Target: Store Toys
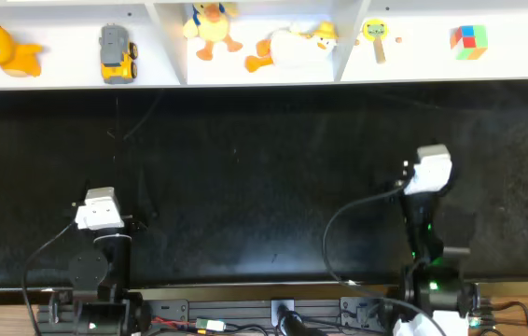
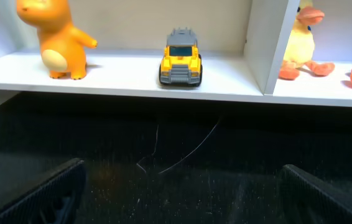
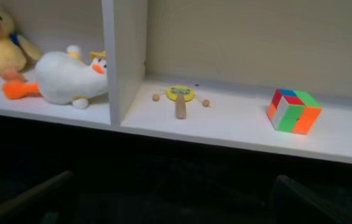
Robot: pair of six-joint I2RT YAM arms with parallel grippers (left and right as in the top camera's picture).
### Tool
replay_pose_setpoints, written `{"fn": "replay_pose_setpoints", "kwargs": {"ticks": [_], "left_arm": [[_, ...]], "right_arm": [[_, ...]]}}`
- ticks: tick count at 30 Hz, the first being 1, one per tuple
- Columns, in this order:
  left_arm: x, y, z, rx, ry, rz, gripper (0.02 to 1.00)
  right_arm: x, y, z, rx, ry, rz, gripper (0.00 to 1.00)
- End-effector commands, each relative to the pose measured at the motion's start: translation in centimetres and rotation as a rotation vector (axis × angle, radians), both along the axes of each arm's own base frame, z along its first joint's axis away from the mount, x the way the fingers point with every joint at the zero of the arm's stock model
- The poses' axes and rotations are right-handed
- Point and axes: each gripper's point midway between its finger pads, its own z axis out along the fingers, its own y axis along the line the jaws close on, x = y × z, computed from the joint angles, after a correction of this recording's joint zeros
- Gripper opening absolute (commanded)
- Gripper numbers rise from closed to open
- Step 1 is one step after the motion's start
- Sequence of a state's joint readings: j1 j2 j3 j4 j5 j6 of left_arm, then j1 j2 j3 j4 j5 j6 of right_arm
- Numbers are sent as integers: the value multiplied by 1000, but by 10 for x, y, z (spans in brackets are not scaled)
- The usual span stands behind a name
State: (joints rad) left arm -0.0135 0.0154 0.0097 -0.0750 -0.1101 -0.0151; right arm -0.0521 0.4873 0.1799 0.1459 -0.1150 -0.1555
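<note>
This was a robotics lab bench: a black matte worktop (image 1: pixel 264 168) had a cabled left robot arm (image 1: pixel 105 257) and right robot arm (image 1: pixel 423 233) mounted along its near edge. Behind it ran a white partitioned shelf unit (image 1: pixel 170 42) with test toys laid out in it, among them an orange plastic figure (image 1: pixel 3 49) and a multicoloured puzzle cube (image 1: pixel 468 42).
</note>
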Motion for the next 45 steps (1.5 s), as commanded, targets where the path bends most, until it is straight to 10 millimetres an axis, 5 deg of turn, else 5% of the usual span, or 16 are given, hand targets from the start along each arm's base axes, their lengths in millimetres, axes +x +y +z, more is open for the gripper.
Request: {"fn": "replay_pose_setpoints", "kwargs": {"ticks": [1, 17, 35, 45], "left_arm": [[-1, 1, 2, 23, -8, 7, 998], [-1, 1, 2, 23, -8, 6, 998], [-1, 1, 2, 23, -8, 6, 998], [-1, 1, 2, 23, -8, 7, 998]], "right_arm": [[-11, 1, -6, 46, -44, -2, 993], [-29, -7, -61, 222, 88, -85, 996], [-36, 0, -24, 305, -66, -49, 996], [-36, 1, -24, 305, -63, -46, 993]]}}
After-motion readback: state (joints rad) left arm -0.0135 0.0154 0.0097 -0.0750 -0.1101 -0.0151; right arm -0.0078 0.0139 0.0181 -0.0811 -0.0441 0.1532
